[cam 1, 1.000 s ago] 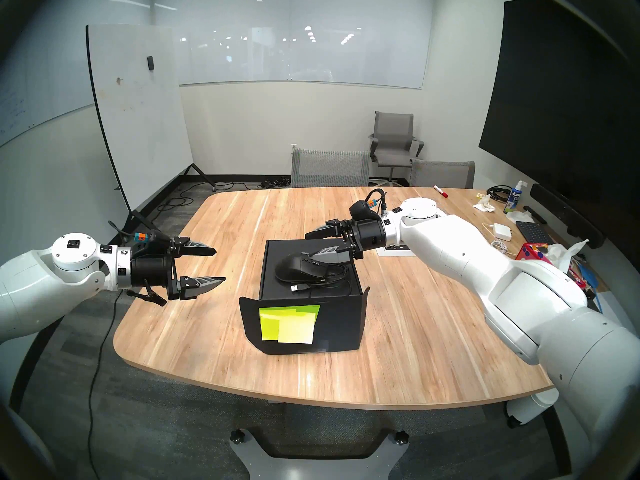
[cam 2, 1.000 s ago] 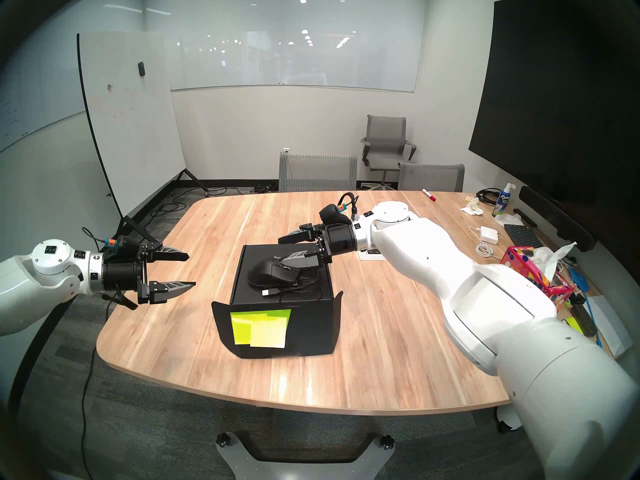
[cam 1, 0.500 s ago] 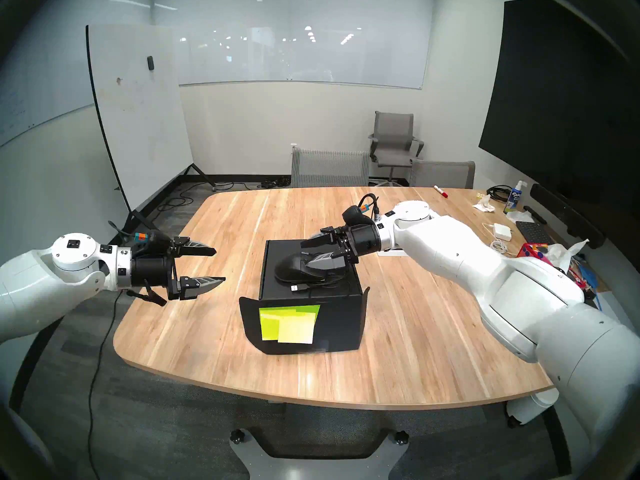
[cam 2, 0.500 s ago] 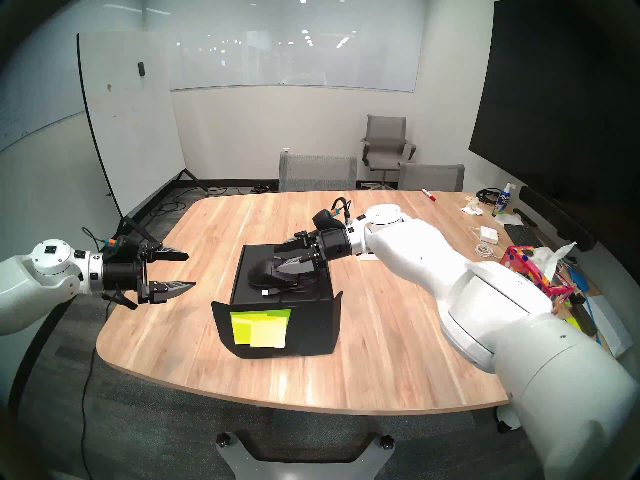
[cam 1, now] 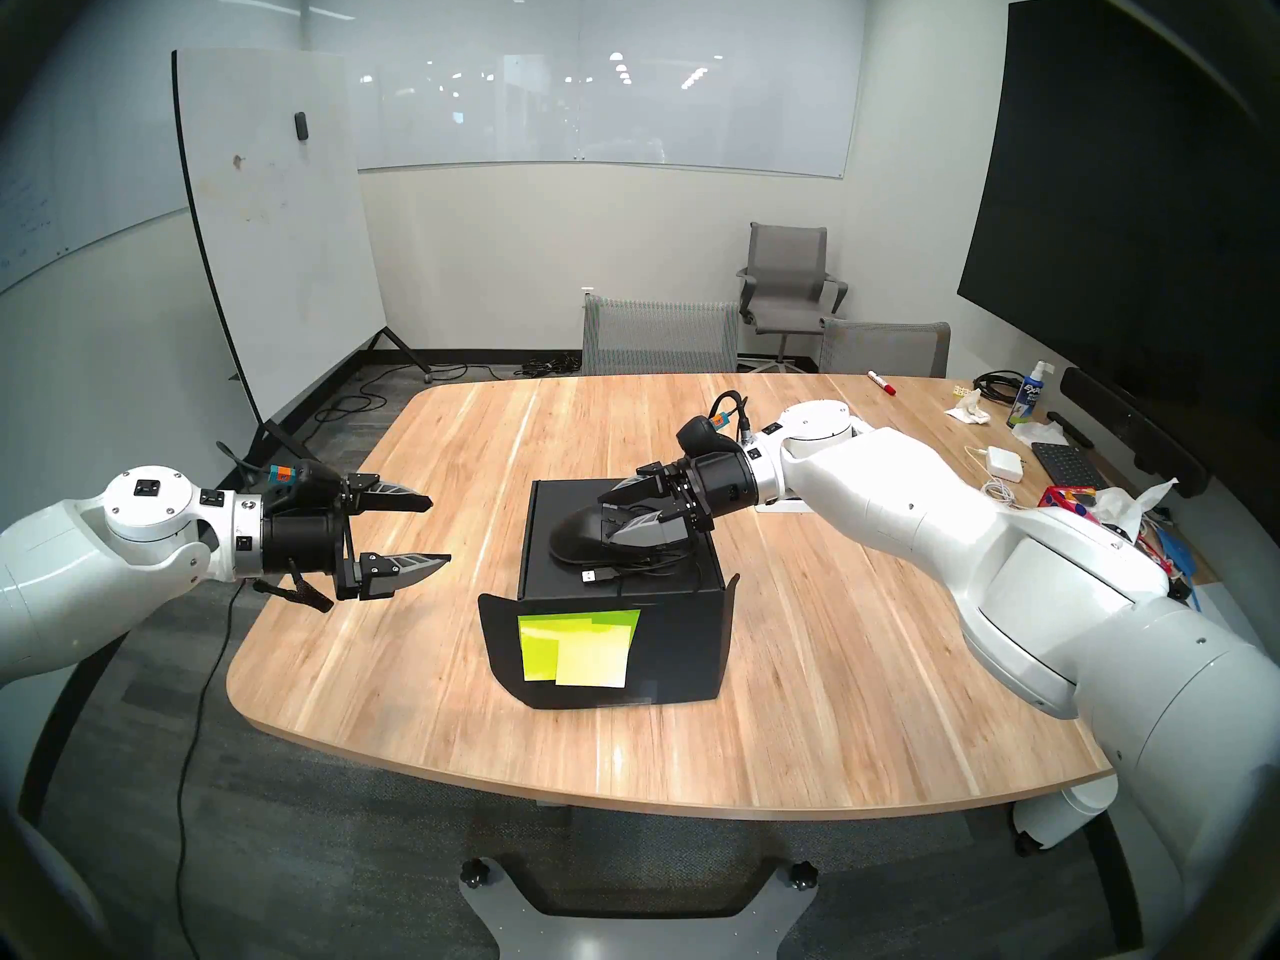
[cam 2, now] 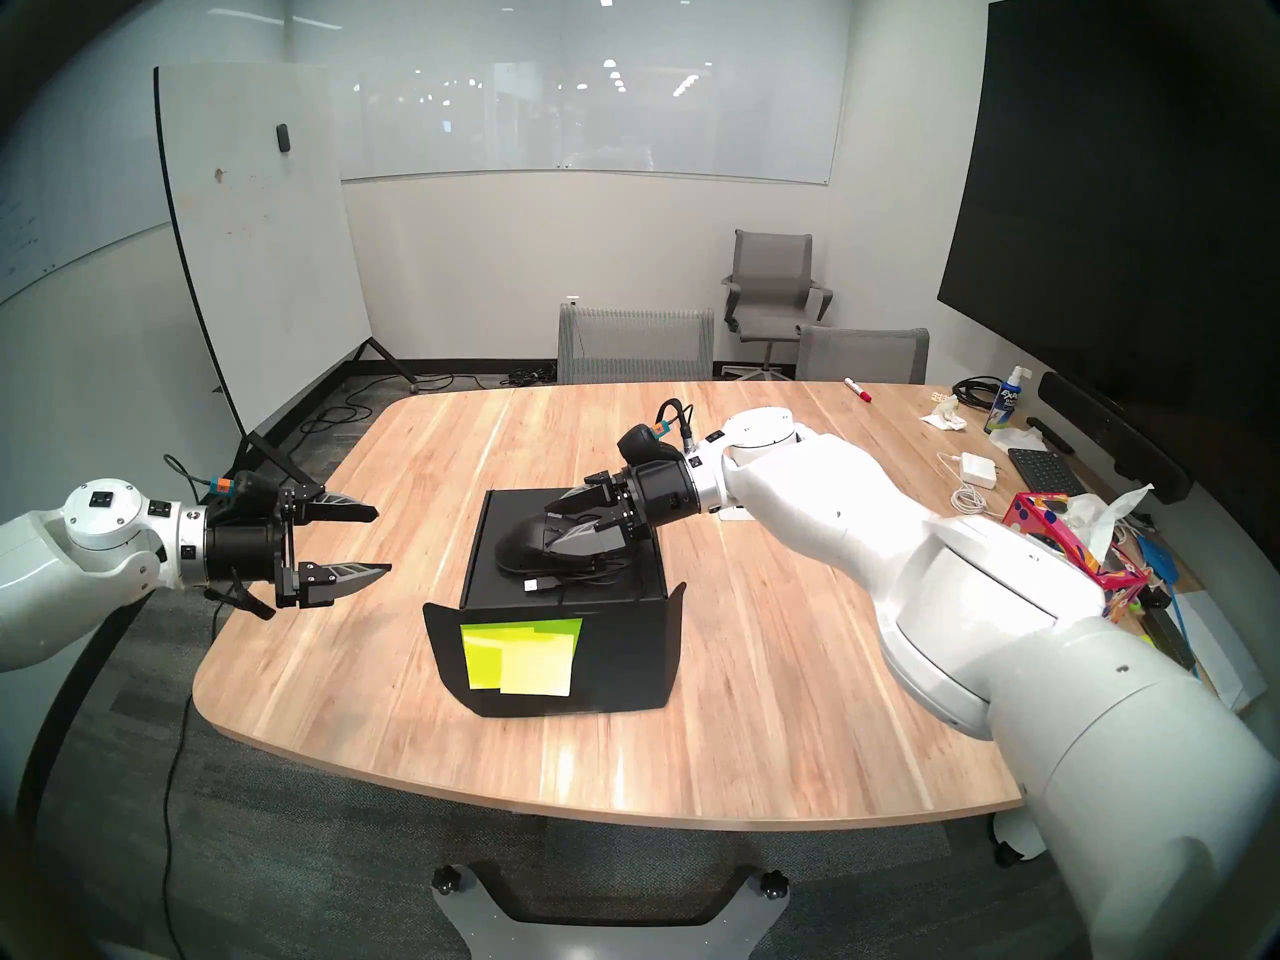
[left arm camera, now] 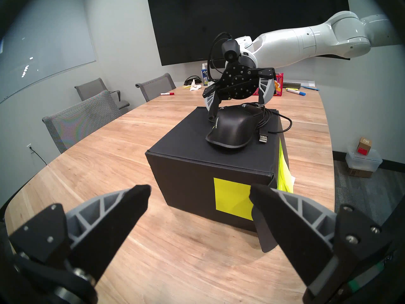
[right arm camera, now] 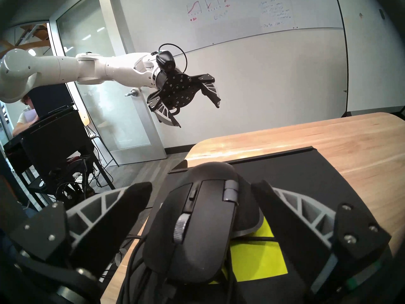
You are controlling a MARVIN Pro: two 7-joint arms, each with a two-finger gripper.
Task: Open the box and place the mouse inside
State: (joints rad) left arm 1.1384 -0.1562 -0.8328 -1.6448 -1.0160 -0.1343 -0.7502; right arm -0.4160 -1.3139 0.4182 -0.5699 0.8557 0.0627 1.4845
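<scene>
At centre frame we see the box (cam 1: 616,591) closed on the table (cam 1: 831,661), front flap with sticky notes (cam 1: 578,647) hanging down. So nothing is done yet: opening and loading remain. The mouse (cam 1: 578,532) lies on the lid, our right gripper (cam 1: 609,519) wide open astride it, not yet gripping. At left, our left gripper (cam 1: 440,530) hangs wide and empty. The mouse reads "TECKNET" (left arm camera: 214,123); upper right, a spray bottle (cam 1: 1028,394) reads "Expo".
</scene>
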